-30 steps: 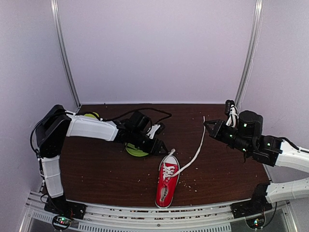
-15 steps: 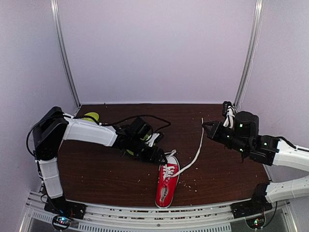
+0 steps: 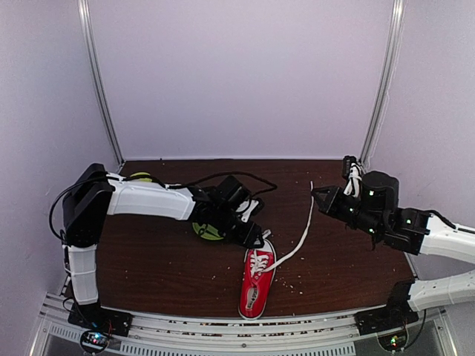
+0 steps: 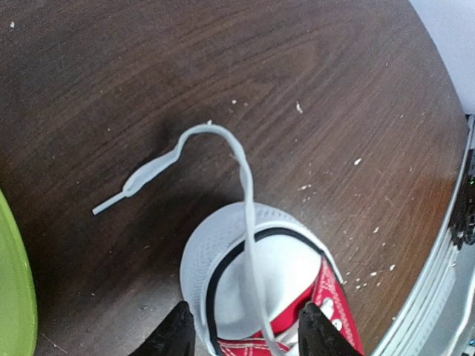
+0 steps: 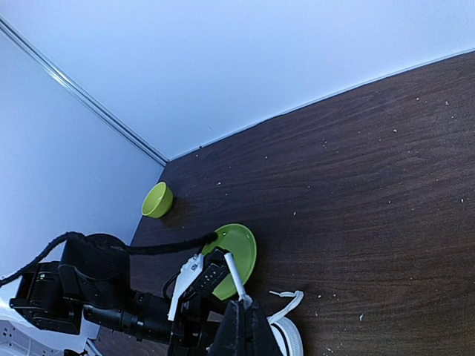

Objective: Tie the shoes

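Note:
The red shoe (image 3: pixel 257 283) lies near the table's front edge, with its white toe cap (image 4: pixel 245 274) pointing to the back. My left gripper (image 3: pixel 262 239) hovers just over the toe, open, its black fingertips (image 4: pixel 178 337) on either side of the cap. One white lace (image 4: pixel 243 178) runs up between them and curls left on the wood. The other lace (image 3: pixel 303 231) rises taut to the right, where my right gripper (image 3: pixel 318 193) is shut on it near its end. In the right wrist view the lace tip (image 5: pixel 234 273) sticks out above my shut right gripper (image 5: pixel 243 320).
A green plate (image 3: pixel 206 231) lies under the left arm, and a small green bowl (image 3: pixel 139 176) sits at the back left. A black cable (image 3: pixel 223 178) loops over the left arm. White crumbs dot the dark wooden table (image 3: pixel 148 259).
My left gripper has moved right and slightly down to the shoe's toe, and its jaws have narrowed a little. The right gripper has shifted slightly left and still holds the lace.

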You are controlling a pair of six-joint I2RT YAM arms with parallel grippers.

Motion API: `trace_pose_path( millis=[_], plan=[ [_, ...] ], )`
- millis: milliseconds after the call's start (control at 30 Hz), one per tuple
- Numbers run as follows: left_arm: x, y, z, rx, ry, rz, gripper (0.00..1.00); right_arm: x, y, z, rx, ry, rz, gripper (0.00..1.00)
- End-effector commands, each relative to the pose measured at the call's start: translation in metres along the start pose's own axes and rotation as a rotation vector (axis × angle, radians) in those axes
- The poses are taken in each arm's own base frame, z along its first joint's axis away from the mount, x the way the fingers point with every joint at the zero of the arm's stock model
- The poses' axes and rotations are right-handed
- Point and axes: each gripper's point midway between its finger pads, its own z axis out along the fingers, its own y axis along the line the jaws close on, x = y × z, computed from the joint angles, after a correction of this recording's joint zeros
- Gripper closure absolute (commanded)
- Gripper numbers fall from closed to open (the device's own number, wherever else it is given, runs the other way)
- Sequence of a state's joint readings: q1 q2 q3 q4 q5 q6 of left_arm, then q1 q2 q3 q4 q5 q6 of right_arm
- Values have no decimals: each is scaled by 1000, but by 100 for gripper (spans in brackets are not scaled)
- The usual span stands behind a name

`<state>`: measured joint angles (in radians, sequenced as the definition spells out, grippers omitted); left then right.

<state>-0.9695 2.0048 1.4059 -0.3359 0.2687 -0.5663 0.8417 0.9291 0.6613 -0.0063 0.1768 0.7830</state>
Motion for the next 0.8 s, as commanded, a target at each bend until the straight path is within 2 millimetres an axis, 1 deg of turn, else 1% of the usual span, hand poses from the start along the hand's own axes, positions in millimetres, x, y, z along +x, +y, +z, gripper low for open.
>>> trace_pose_path(
  millis=[0, 100, 133, 167, 200, 267, 333, 433, 467, 500, 567, 667, 767],
  plan=[
    [10, 12, 6, -76, 51, 33, 54, -2, 2, -5, -15, -12, -12, 100],
    [12, 11, 6, -78, 60, 46, 56, -1, 1, -5, -12, -11, -16, 100],
    [13, 12, 7, -76, 64, 48, 59, 0, 0, -4, -9, -11, -16, 100],
    [13, 11, 8, -73, 67, 49, 64, -1, 0, -4, -9, -11, -16, 100],
    [14, 11, 8, -72, 69, 49, 72, -1, 1, -4, -10, -12, -16, 100],
    [13, 10, 5, -70, 58, 49, 83, -1, 1, -5, -10, -12, -16, 100],
    [10, 8, -3, -65, 32, 55, 89, -3, 1, -6, -8, -16, -19, 100],
    [3, -1, -19, -32, -28, 75, 99, -6, 2, -6, -1, -19, -30, 100],
    [1, -7, -24, -6, -50, 85, 100, -7, 3, -6, -1, -20, -32, 100],
    [-3, -17, -32, 41, -82, 103, 100, -8, 4, -6, -3, -20, -35, 100],
    [-6, -35, -40, 141, -117, 140, 100, -10, 9, -5, -14, -20, -39, 100],
    [-3, -61, -44, 296, -124, 193, 100, -13, 20, -2, -36, -12, -55, 100],
    [4, -79, -44, 418, -96, 221, 100, -21, 30, -1, -45, -25, -68, 100]
  ],
)
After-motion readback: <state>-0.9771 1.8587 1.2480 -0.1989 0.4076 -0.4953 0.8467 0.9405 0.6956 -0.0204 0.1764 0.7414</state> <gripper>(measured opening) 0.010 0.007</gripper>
